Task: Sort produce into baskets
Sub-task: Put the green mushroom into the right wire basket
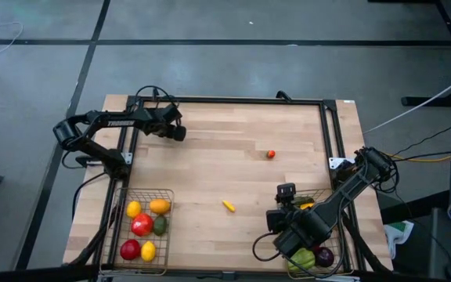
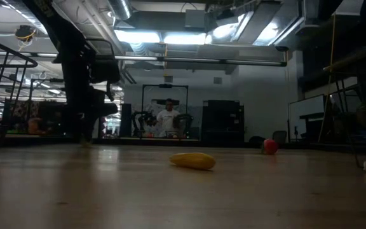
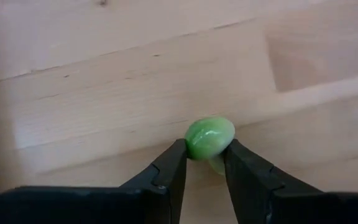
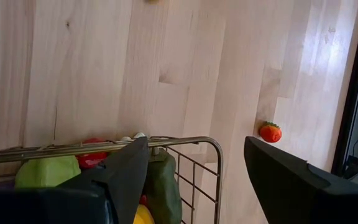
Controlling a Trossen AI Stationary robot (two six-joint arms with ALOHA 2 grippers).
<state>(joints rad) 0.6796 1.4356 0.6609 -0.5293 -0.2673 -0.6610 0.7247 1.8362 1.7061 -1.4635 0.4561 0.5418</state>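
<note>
The left hand (image 3: 205,163) pinches a small green piece (image 3: 209,137) on the table (image 1: 233,133); next comes lifting it toward a basket (image 1: 141,228). Right hand (image 4: 194,168) hangs released.

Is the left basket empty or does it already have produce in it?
Not empty. The left basket holds several pieces: yellow, orange, red and green ones, seen from above.

I see a light wooden surface (image 1: 225,180) edged by a dark metal frame (image 1: 233,100). Grey floor (image 1: 249,63) around it, cables (image 1: 421,157) trailing on the right. Beyond the surface, a person (image 2: 168,117) in a white top, dark cabinet (image 2: 221,121) alongside, bright ceiling lights (image 2: 170,38) overhead.
</note>
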